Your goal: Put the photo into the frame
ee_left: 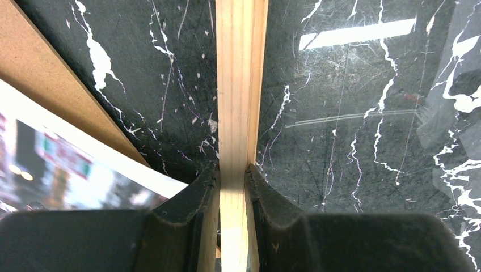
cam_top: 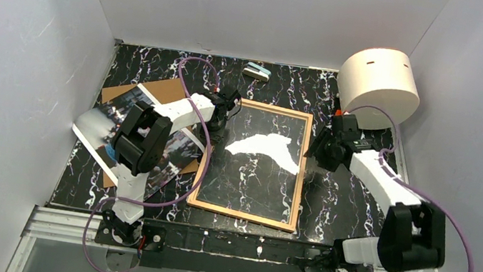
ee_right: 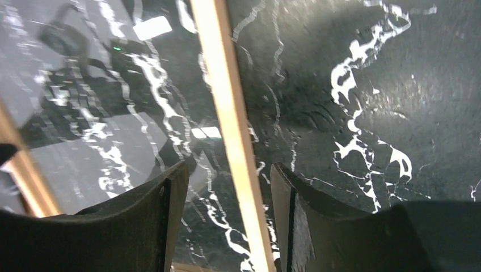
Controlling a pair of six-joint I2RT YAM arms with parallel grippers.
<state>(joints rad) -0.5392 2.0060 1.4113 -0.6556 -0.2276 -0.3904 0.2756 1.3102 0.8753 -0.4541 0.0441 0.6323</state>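
Note:
The frame [cam_top: 302, 167], thin light wood round a clear glass pane, lies flat in the middle of the marble table. My left gripper [cam_top: 220, 124] is shut on its left edge; in the left wrist view both fingers [ee_left: 198, 204] press the wooden strip [ee_left: 235, 85]. My right gripper [cam_top: 316, 151] is open and straddles the frame's right edge [ee_right: 227, 119], one finger [ee_right: 153, 215] over the glass, the other over the table. The photo [cam_top: 128, 110] lies left of the frame, partly under my left arm, colour side up; its corner shows in the left wrist view [ee_left: 51, 164].
A brown cardboard backing board [cam_top: 159, 89] lies under the photo at the back left. A large white cylinder [cam_top: 379, 81] stands at the back right. A small grey stapler-like object [cam_top: 257, 72] lies by the back wall. White walls enclose the table.

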